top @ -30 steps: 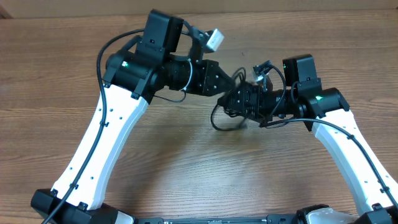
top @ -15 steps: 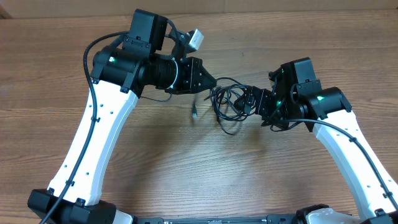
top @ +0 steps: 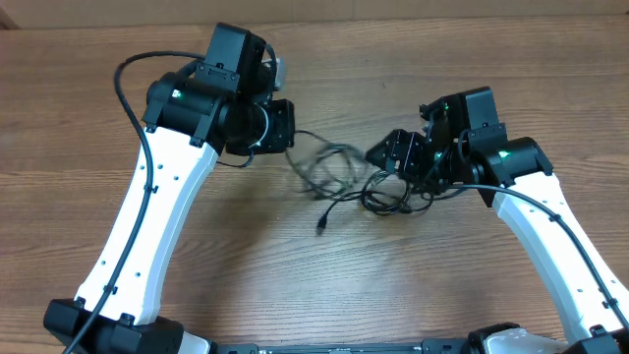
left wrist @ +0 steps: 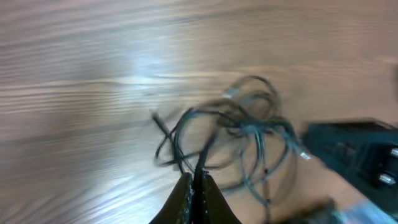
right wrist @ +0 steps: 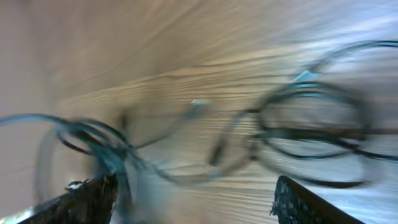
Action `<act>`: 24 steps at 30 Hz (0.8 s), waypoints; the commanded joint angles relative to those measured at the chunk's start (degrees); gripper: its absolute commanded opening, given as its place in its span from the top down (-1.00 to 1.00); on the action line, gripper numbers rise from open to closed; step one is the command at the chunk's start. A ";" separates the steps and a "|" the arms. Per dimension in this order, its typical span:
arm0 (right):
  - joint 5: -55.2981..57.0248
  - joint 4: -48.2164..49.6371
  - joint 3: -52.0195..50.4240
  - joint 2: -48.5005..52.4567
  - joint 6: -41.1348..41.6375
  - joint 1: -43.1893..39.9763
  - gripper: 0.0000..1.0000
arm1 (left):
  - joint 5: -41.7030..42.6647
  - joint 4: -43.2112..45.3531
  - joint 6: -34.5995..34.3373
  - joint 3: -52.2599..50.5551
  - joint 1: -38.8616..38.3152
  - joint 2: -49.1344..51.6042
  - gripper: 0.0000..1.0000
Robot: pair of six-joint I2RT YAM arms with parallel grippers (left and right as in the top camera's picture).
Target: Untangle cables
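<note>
- Overhead: we see the cables (top: pixel 342 169) lying as a loose tangle near the middle of the table (top: pixel 246 265), strung between the two grippers. The left gripper (top: pixel 292 131), at 10 o'clock of the tangle, is clenched, and one cord runs straight into its tip. The right gripper (top: pixel 385 152) sits at 2 o'clock of the tangle. One plug (top: pixel 321 228) trails off toward 7 o'clock.
- Left wrist: the fingers (left wrist: pixel 181 202) press together at 6 o'clock of the frame, pinching a strand of the cables (left wrist: pixel 249 124) (the loops spread up toward 1 o'clock, blurred). The right arm (left wrist: pixel 351 149) shows at 3 o'clock.
- Right wrist: the right gripper (right wrist: pixel 196 186) is released, its fingers wide apart at 7 and 5 o'clock. Blurred cables (right wrist: pixel 311 124) cross the wood above them, and we cannot tell whether any strand touches a finger.
</note>
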 commanded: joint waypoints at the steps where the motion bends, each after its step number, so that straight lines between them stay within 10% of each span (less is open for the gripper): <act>1: 7.39 -1.20 -0.26 0.07 0.42 -0.42 -0.62 | -9.09 -0.55 -3.76 1.60 0.68 -1.51 0.91; 15: -9.03 6.21 -0.28 0.09 -1.79 0.94 -0.78 | 23.74 8.15 9.18 1.60 -0.79 -1.46 0.92; 24: -5.64 5.35 -0.55 0.13 -1.75 1.09 -0.81 | 0.33 5.84 -1.77 1.60 -0.79 -1.46 0.92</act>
